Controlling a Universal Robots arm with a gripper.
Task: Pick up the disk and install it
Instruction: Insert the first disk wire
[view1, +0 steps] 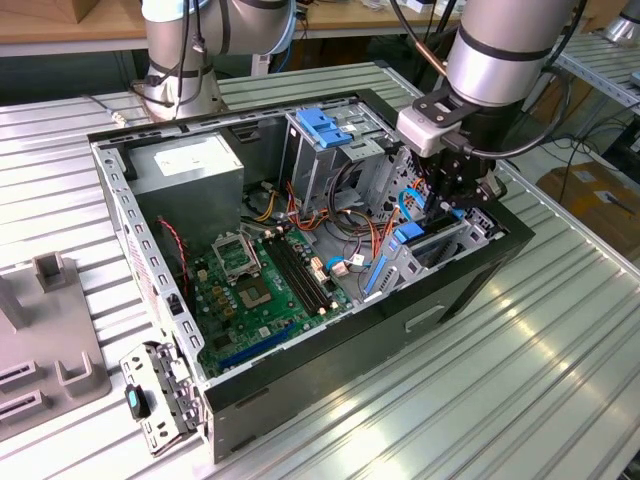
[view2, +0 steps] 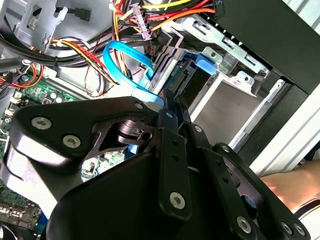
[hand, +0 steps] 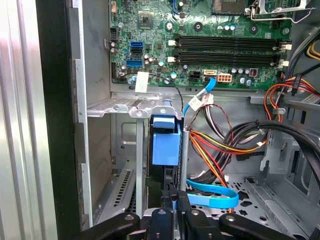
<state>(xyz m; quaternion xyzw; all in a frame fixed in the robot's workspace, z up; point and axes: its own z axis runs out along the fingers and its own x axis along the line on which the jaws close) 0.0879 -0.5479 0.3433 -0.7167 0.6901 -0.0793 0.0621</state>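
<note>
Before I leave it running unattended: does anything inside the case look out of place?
Only the flat light-blue cable, looping loose right beside the grey metal bay where the blue-railed metal disk stands at the tool; it might snag. Nothing else looks damaged.

The gripper (view2: 173, 100), its fingers clamped on something thin, is just at the blue-railed disk (view2: 192, 67) in the metal bay (view2: 235, 75).

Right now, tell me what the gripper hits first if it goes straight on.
The disk, standing edge-on in the drive bay directly ahead of the gripper; whether they already touch is unclear.
</note>
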